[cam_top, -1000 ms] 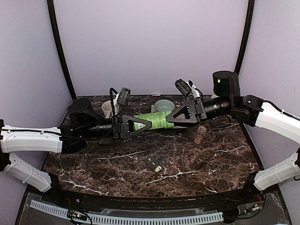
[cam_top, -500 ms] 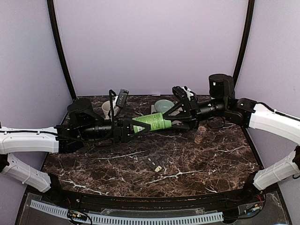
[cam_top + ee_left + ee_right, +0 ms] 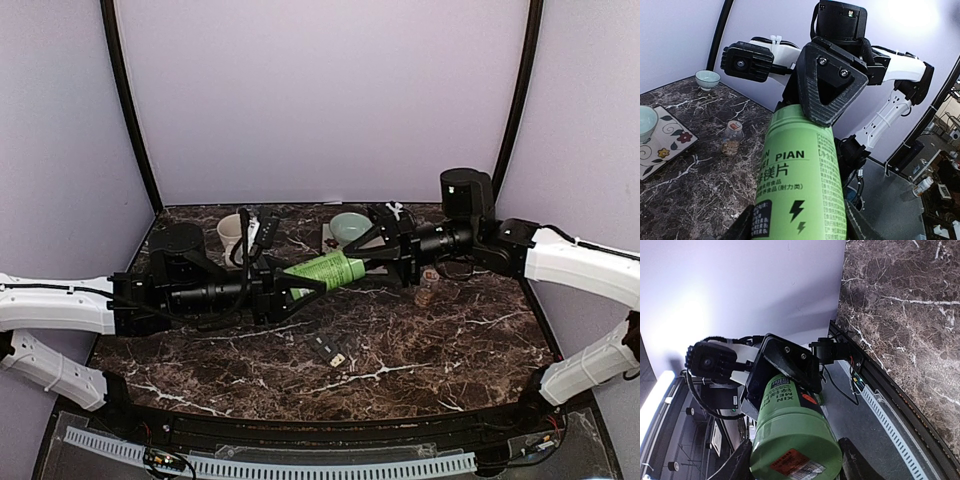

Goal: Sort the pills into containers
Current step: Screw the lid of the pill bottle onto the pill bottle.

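Holding the green supplement bottle (image 3: pixel 328 267) sideways in mid-air: left gripper (image 3: pixel 292 284) is clamped on one end, right gripper (image 3: pixel 374 256) on the other, likely the cap end. The pill organiser strip (image 3: pixel 327 349) sits on the marble table (image 3: pixel 180 345) nearer the front, well apart from the bottle. No loose pills visible. Risk: cap releases while the bottle is horizontal, so pills spill and scatter across the marble; a grip slipping mid-twist drops the bottle
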Available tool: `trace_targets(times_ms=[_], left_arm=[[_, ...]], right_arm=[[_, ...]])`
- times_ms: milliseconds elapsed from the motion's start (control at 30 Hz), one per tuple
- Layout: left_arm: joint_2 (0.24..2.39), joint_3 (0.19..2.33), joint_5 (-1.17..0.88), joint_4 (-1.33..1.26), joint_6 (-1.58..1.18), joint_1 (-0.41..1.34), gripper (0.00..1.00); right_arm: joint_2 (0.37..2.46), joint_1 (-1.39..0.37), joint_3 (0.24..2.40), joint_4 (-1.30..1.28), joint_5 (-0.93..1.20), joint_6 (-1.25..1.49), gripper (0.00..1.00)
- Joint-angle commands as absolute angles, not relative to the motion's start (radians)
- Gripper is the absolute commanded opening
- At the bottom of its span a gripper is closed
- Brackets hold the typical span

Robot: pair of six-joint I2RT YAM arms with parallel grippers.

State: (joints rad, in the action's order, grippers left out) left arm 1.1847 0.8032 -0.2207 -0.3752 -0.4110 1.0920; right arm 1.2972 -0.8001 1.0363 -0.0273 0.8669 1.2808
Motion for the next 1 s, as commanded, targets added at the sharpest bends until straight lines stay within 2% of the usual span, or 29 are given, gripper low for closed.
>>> trace_targets(times_ms=[0,200,367,700,800,967], left_arm=[[1.170,0.877,-0.105,-0.500,-0.278,1.155,0.00],[1.149,0.861,-0.029,-0.507,-0.244,1.177,0.00],[1.116,0.821,0.018,-0.537,-0.262,1.182,0.00],[1.048,0.741,0.063,-0.581,-0.342,1.183,0.00],[1.031,0.723,0.071,-0.578,-0.363,1.181,0.00],[1.003,0.701,0.064,-0.574,-0.400,1.172,0.00]], right_arm=[[1.330,-0.851,0.986,-0.008,0.821,1.385,0.05],[1.310,-0.847,0.975,-0.008,0.790,1.411,0.08],[1.295,-0.843,0.981,-0.013,0.763,1.411,0.19],[1.258,-0.843,1.048,-0.047,0.675,1.300,0.66],[1.231,-0.842,1.055,-0.023,0.648,1.276,0.73],[1.205,-0.840,1.091,-0.039,0.624,1.195,0.76]])
